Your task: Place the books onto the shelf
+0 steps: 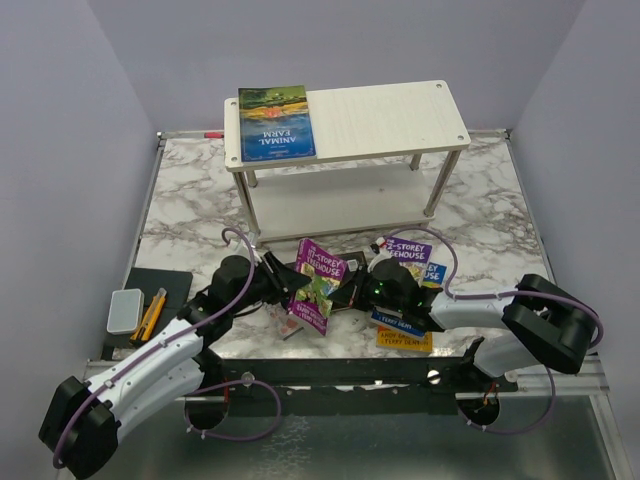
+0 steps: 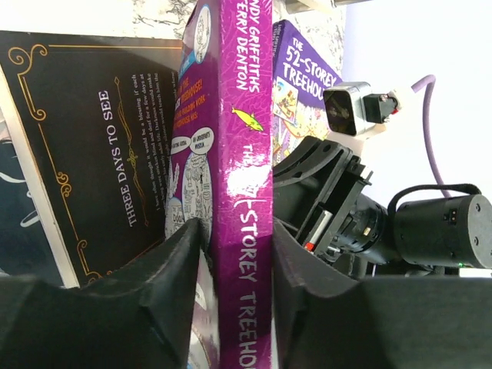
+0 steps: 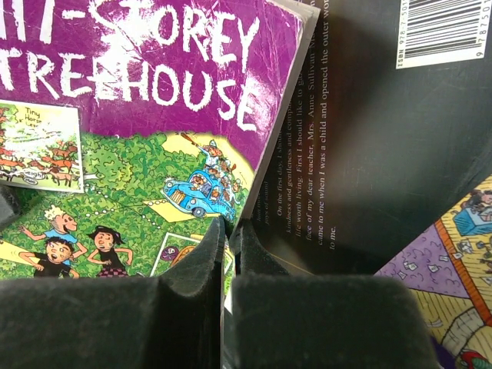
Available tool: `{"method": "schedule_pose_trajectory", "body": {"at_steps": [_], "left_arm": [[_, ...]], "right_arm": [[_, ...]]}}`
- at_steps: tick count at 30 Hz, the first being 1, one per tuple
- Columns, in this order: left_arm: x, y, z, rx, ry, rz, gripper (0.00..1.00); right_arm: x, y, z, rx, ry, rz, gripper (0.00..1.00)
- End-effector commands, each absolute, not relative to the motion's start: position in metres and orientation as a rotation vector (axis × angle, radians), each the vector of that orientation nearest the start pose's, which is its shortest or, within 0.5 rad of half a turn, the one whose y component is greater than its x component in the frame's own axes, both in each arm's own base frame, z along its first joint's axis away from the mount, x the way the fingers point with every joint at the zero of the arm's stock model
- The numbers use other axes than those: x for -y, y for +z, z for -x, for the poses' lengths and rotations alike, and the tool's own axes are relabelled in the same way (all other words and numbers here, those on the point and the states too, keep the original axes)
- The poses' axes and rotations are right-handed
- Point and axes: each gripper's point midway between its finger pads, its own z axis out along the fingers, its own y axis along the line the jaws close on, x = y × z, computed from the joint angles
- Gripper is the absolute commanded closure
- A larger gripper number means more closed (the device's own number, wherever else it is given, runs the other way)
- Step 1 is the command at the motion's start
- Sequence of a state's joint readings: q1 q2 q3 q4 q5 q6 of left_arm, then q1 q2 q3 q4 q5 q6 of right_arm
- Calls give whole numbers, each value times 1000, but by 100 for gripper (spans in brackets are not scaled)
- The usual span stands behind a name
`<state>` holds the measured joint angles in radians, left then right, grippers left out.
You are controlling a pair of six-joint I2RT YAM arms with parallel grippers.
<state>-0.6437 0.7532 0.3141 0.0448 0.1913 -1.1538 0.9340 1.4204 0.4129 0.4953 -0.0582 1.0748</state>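
1. Grip on the left: my left claw [image 1: 283, 284] [image 2: 234, 231] is clamped across the spine of the purple book [image 1: 320, 283] [image 2: 246, 192], with one finger [image 2: 154, 292] pressed against each cover.
2. My right claw [image 1: 357, 290] [image 3: 228, 231] is pinched nearly flat. Nothing sits between its pads; the tips are only at the free edge of that same purple book.
3. The purple book stands tilted on its edge between my two claws, near the front of the marble table [image 1: 190, 200] and well apart from the shelf [image 1: 390, 120].
4. A dark book [image 2: 100, 154] [image 3: 369, 154] lies open-faced just behind the purple one, touching it. Gold lettering shows on one side and white print with a barcode on the other.
5. Beside my right arm lies a small heap: a second purple book [image 1: 408, 250] [image 2: 296, 77], a blue-covered book [image 1: 436, 272] and an orange book [image 1: 405, 338], all overlapping.
6. The shelf stands upright at the back of the table. The Animal Farm book [image 1: 275, 122] lies flat on the left end of its top tier.
7. At the left edge, a grey case [image 1: 125, 310] and a yellow cutter [image 1: 150, 315] rest by a dark mat [image 1: 160, 283].
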Motion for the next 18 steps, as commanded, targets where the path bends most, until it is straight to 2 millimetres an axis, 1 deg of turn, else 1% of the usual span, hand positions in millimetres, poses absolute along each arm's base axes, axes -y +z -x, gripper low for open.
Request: {"method": "schedule_pose_trajectory", "body": {"at_steps": [1, 3, 6, 7, 9, 12, 15, 17, 18], "left_arm": [[248, 173, -174, -2121, -1465, 300, 67], [248, 172, -173, -2124, -1464, 289, 75], [249, 172, -173, -2129, -1459, 275, 91], [248, 171, -173, -2135, -1450, 274, 100], [247, 171, -174, -2137, -1437, 269, 100], [245, 176, -176, -2113, -1427, 272, 100], [240, 192, -179, -2053, -1421, 276, 100], [237, 205, -180, -2012, -1420, 275, 100], [236, 210, -180, -1997, -1425, 275, 100]], "right_arm": [[-309, 20, -152, -2539, 1088, -62, 99], [-309, 21, -152, -2535, 1089, -65, 99], [-309, 24, -153, -2527, 1085, -73, 99], [-308, 25, -154, -2524, 1084, -74, 99], [-306, 27, -154, -2513, 1083, -82, 99], [-300, 34, -154, -2493, 1078, -98, 99], [-291, 43, -155, -2469, 1056, -123, 88], [-286, 52, -156, -2444, 1051, -132, 77], [-285, 61, -156, -2422, 1069, -128, 72]]}}
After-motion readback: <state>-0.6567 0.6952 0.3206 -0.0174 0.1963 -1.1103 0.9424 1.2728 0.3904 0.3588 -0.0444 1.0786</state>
